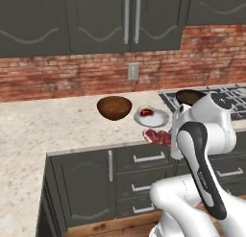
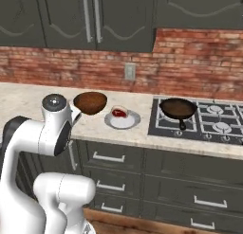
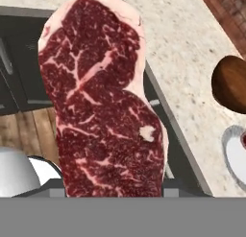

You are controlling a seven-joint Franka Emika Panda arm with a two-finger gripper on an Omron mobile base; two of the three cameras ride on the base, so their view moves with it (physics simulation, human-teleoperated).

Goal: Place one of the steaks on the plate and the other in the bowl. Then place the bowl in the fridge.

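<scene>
A flat red-pink marbled steak with a whitish fat rim hangs pinched in the end effector over the speckled beige worktop edge. The second steak lies on the pale round plate, beside the glossy reddish-brown bowl.

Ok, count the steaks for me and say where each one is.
2. One steak lies on the plate, right of the bowl. The other steak is up off the counter at the fingers, by its front edge. None seems hidden.
</scene>
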